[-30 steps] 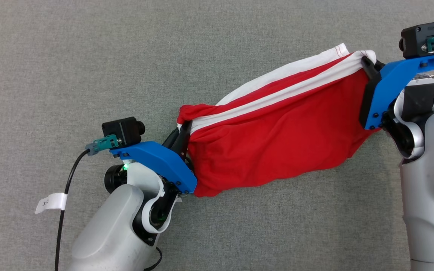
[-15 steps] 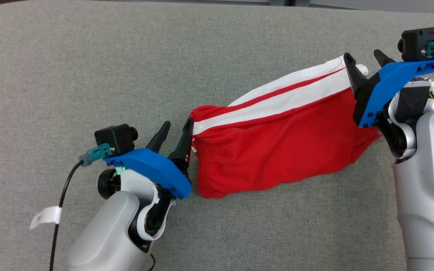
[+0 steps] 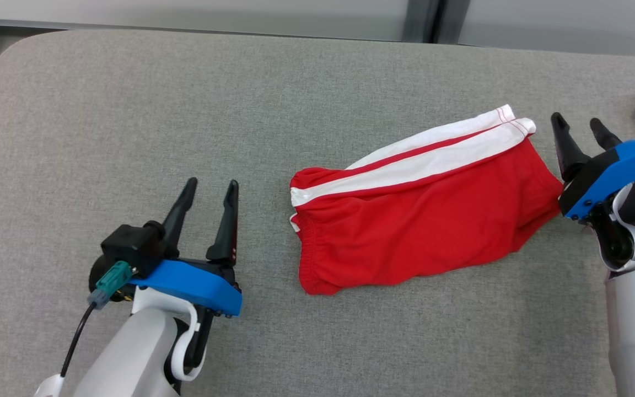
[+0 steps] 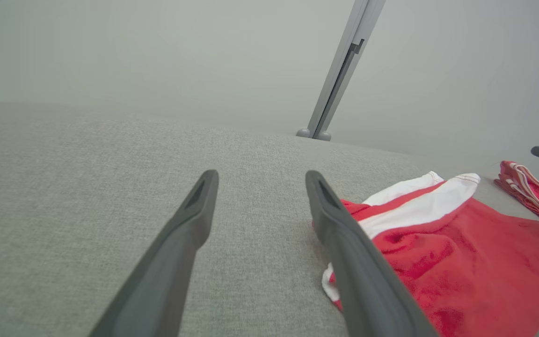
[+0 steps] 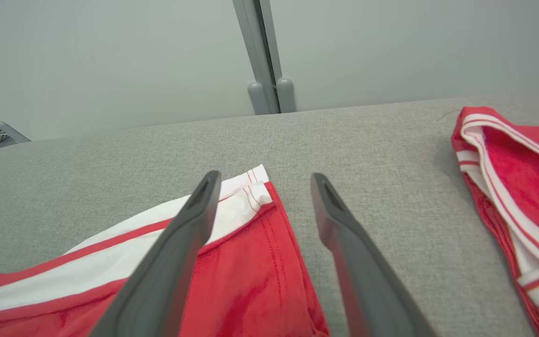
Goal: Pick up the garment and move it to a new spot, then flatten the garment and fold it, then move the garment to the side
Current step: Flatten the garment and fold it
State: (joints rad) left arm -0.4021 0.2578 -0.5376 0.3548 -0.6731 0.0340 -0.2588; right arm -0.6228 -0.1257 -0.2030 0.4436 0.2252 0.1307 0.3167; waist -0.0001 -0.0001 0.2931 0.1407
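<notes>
While neither arm holds anything, the left gripper (image 3: 213, 181) sits nearest in the head view, at about 8 o'clock from the shorts (image 3: 416, 220). Its fingers point to 12 and its jaws are apart and empty. A strip of bare grey table (image 3: 130, 110) separates it from the cloth. In the left wrist view the left gripper (image 4: 261, 174) has the same spread, with the shorts (image 4: 461, 252) off at 3 o'clock of its fingers.

At mid-table the shorts lie flat, doubled over, with their long axis running from 8 to 2 o'clock. The waistband is at the 8 o'clock end, the leg hems are at the 2 o'clock end, and white stripes run along the far edge. A few creases show near the 4 o'clock corner.

Just beside the hem end, at 3 o'clock, the right gripper (image 3: 575, 118) points to about 11, jaws apart and empty. In the right wrist view the right gripper (image 5: 262, 177) frames the hem corner of the shorts (image 5: 251, 281); whether it touches the cloth cannot be told.

Farther out at 2 o'clock lies a second red-and-white garment (image 5: 522, 178), well apart from the shorts. Beyond the table's far edge, a grey post (image 3: 422, 19) stands at 12 against a pale wall (image 3: 185, 11).
</notes>
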